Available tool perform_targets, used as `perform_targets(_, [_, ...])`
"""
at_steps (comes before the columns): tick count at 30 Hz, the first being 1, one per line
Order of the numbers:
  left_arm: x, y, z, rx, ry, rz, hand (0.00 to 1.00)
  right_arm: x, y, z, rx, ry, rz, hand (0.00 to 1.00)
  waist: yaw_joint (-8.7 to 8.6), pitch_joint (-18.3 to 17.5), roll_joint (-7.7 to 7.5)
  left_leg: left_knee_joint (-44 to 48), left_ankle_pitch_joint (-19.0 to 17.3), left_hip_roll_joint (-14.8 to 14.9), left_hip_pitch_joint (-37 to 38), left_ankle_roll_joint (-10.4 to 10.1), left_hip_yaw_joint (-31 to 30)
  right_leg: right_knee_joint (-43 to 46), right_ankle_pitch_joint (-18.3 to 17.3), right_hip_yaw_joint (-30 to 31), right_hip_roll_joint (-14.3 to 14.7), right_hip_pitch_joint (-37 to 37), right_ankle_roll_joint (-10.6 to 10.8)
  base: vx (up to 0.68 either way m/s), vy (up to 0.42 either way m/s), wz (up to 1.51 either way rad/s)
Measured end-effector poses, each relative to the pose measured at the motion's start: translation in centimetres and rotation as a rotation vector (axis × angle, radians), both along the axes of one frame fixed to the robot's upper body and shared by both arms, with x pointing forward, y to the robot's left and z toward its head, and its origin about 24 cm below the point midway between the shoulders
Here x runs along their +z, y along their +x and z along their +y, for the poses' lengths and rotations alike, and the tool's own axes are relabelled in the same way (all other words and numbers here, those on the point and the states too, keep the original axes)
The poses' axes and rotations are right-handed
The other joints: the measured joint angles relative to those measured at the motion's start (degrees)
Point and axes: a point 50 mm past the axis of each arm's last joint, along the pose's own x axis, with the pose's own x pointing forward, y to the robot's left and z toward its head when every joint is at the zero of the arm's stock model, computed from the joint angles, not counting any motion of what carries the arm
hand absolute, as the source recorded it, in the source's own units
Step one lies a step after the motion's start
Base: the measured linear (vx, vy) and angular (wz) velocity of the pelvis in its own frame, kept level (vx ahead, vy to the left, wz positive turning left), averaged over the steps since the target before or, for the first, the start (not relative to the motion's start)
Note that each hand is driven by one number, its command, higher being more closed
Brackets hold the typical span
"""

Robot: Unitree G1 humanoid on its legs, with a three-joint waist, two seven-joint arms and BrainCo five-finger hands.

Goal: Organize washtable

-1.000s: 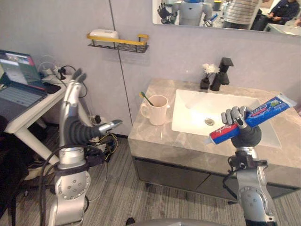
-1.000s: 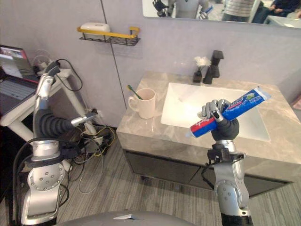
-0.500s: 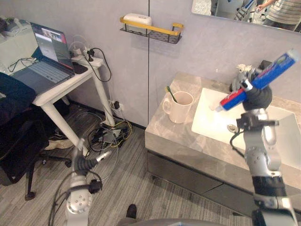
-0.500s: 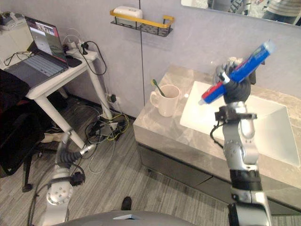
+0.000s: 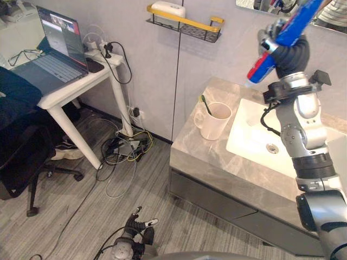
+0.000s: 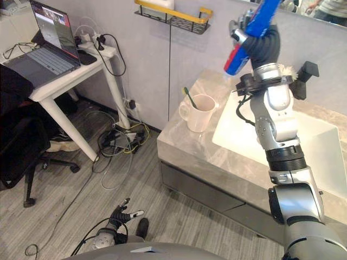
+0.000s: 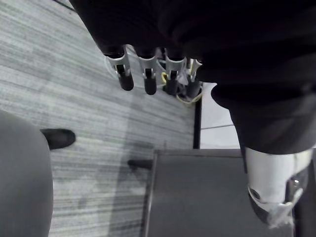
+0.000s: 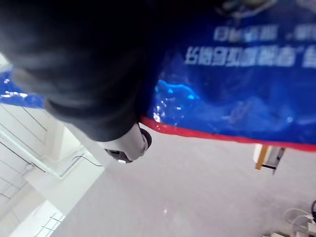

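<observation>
Low over the floor, the left hand point(image 5: 136, 221) hangs with straight fingers, it seems empty. A mug point(image 5: 219, 120) with a toothbrush point(image 5: 206, 104) stands near the counter's point(image 5: 217, 157) left edge, beside the sink point(image 5: 255, 141). High above, the right hand point(image 5: 277, 47) grips the tilted toothpaste point(image 5: 259, 65).

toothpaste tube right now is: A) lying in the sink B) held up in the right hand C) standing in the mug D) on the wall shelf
B: the right hand has its fingers curled round the tube, held high above the counter; the mug holds a toothbrush.
</observation>
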Motion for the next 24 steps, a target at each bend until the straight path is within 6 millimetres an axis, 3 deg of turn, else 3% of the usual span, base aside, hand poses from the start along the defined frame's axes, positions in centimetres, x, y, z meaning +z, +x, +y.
perform_targets(9, [-0.6, -0.2, 1.7, 0.132, -0.011, 0.026, 0.00, -0.3, 0.0, 1.0, 0.051, -0.046, 0.006, 1.00, 0.03, 0.9, -1.50, 0.0, 0.1, 0.3, -0.3, 0.0, 0.1, -0.2, 0.1, 0.1, 0.3, -0.3, -0.1, 0.00, 0.000, 0.00])
perform_targets(16, [-0.5, 0.1, 3.0, 0.189, 0.004, 0.026, 0.00, 0.9, -0.9, 1.0, 0.072, -0.101, -0.050, 1.00, -0.03, 2.3, -1.69, 0.0, 0.1, 0.3, -0.5, 0.0, 0.0, -0.2, 0.1, 0.2, 0.2, -0.6, -0.1, 0.00, 0.000, 0.00])
perform_targets(24, [-1.2, -1.9, 4.3, 0.200, 0.048, 0.115, 0.00, 0.2, -0.9, 1.0, 0.050, -0.130, -0.037, 1.00, 0.23, 2.6, -2.08, 0.2, 0.0, 0.3, -1.3, 0.0, 0.1, -0.2, 0.1, 0.3, 0.2, -1.4, -0.1, 0.00, 0.000, 0.00])
